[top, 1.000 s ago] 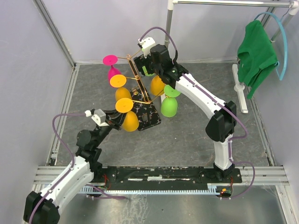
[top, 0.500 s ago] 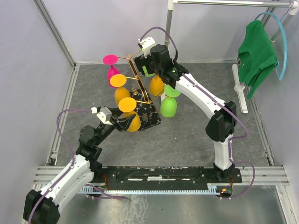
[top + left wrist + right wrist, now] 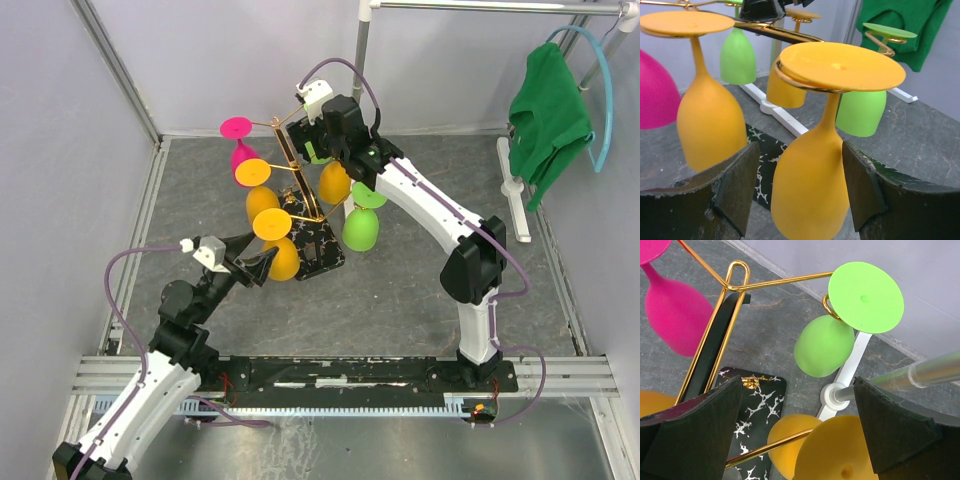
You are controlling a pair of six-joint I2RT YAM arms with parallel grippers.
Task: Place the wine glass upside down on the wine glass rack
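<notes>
We list the following finishes.
- Orange opaque wine glass (image 3: 810,200): smooth, matt, plastic-looking.
- Thin gold tree-shaped wine glass rack (image 3: 715,342): polished metal wire with bright glints.
- Black rectangular base with white marbling (image 3: 752,407): glossy, stone-like.
- Dark grey worktop (image 3: 400,290): mottled, matt, slate-like.
- Green garment (image 3: 545,110): soft, matt cloth.
- Black pads (image 3: 737,187) of the left end effector (image 3: 797,185): matt, which we note as scuffed at the edges.

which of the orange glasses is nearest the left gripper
The lowest orange glass, at the near front of the rack: it hangs between the open left gripper's fingers; the other orange ones hang higher and farther back.
</notes>
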